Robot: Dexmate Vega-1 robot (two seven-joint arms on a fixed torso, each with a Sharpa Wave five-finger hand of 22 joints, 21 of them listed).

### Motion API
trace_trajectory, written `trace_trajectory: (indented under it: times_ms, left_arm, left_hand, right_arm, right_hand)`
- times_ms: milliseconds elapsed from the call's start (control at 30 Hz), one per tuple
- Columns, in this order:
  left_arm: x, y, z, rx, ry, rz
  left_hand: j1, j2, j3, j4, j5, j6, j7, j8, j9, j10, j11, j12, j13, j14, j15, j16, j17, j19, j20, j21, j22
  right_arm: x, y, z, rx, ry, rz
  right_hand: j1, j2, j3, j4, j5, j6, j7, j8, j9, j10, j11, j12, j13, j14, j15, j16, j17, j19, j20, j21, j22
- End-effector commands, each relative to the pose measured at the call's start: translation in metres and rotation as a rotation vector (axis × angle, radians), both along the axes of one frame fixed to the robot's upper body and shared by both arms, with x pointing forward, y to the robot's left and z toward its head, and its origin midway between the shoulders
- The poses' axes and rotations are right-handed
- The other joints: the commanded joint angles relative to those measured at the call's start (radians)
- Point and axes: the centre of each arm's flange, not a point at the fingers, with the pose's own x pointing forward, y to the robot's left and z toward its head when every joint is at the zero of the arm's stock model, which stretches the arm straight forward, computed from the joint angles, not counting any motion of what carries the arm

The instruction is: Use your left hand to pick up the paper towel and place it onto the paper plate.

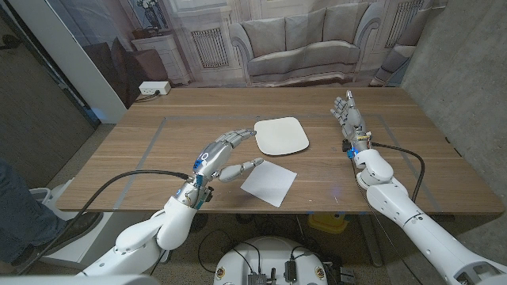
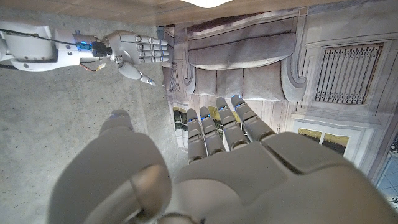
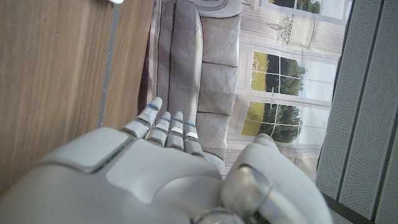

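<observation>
A white square paper towel [image 1: 269, 182] lies on the wooden table near its front edge. Beyond it, toward the middle, sits the white paper plate [image 1: 281, 135]. My left hand [image 1: 226, 154] hovers just left of the towel with fingers spread and thumb pointing at the towel's corner; it holds nothing. Its palm and fingers [image 2: 217, 124] show in the lower part of the left wrist view. My right hand [image 1: 348, 115] stands upright at the right of the plate, fingers extended, with nothing in it; it also appears in the left wrist view [image 2: 134, 50] and its own view [image 3: 168, 134].
Faint tape lines [image 1: 158, 134] mark a rectangle on the table [image 1: 412, 158]. A backdrop printed with a sofa [image 1: 301, 43] stands behind the far edge. A person's leg [image 1: 20, 206] is at the left edge of the head view.
</observation>
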Motion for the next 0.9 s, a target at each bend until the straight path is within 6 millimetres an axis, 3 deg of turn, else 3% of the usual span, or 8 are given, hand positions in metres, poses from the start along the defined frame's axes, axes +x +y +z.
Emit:
trace_trajectory:
  times_ms: [33,267,900]
  left_arm:
    - [0.0,-0.006,-0.001,0.04,-0.01,0.061]
    - [-0.001,-0.01,-0.001,0.08,-0.009,0.1]
    - [-0.002,-0.022,-0.012,0.14,-0.004,0.135]
  left_hand:
    - [0.006,-0.004,-0.002,-0.005,0.005,0.001,-0.01,-0.001,0.005,-0.001,-0.005,-0.005,0.004,0.006,-0.06,-0.003,0.004,0.0,0.007,-0.004,0.004]
    - [0.008,-0.006,-0.006,-0.007,0.007,0.025,-0.035,0.004,0.005,0.005,-0.001,-0.005,0.004,0.009,-0.06,-0.003,0.004,-0.002,-0.003,-0.006,0.005]
    - [0.015,-0.012,-0.01,-0.011,0.01,0.023,-0.04,-0.002,0.005,0.009,-0.007,-0.007,0.005,0.013,-0.064,-0.004,0.004,-0.003,-0.004,-0.007,0.005]
  right_arm:
    - [0.002,0.001,-0.001,0.009,0.001,0.005]
    - [0.002,0.002,-0.004,0.016,0.002,0.003]
    - [0.001,0.002,-0.003,0.004,0.013,0.012]
  right_hand:
    - [0.003,0.005,-0.002,-0.004,-0.003,0.008,-0.003,0.004,0.004,0.008,0.003,0.003,0.003,0.009,0.005,0.0,0.002,0.01,-0.016,-0.006,0.004]
    - [0.003,0.005,-0.003,-0.005,-0.004,0.012,-0.004,0.005,0.004,0.009,0.003,0.003,0.003,0.011,0.005,0.001,0.002,0.013,-0.014,-0.008,0.004]
    - [0.003,0.006,-0.004,-0.007,-0.004,0.012,-0.004,0.004,0.004,0.01,0.002,0.003,0.003,0.011,0.005,0.0,0.002,0.015,-0.013,-0.014,0.005]
